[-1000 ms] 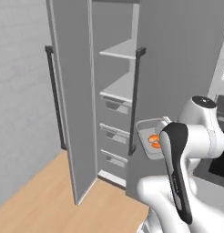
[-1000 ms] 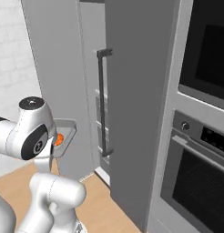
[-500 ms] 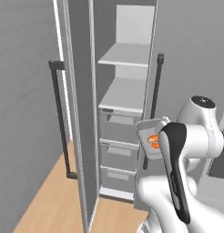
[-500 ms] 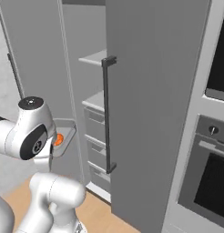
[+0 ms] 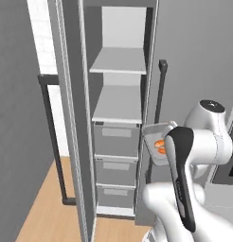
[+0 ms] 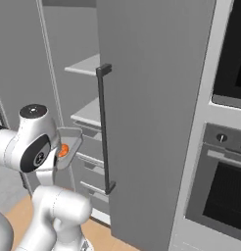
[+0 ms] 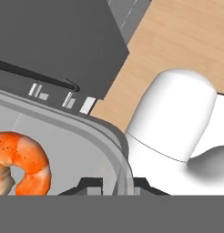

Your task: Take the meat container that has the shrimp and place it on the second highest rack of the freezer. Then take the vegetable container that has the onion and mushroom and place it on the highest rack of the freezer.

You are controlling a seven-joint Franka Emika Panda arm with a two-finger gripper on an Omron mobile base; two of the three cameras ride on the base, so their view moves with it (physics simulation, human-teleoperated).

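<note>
Item: open freezer (image 5: 119, 142), seen from the left base view with its door swung out to the left; inside, from the top down, the highest rack (image 5: 119, 61), a second shelf (image 5: 117, 106) below it, then three drawers (image 5: 116, 165). Item: meat container (image 5: 157, 142), held up in the air just right of the freezer opening, roughly level with the top drawer and so a little below the second shelf; it carries the shrimp (image 5: 159, 145). Item: gripper (image 7: 117, 184), fingers pinched onto the rim of the meat container at its near edge, one tip to each side of the wall, as the hand view shows. Governing relation, by judgement: the target shelf lies to the left of and slightly above the tray, past the cabinet's right wall, so the tray needs to rise and travel left into the opening. Item: closed neighbouring cabinet front with dark bar handle (image 6: 104, 130), just beside the tray in the right base view; a likely snag. Item: oven (image 6: 225, 147), far right, well apart.
</note>
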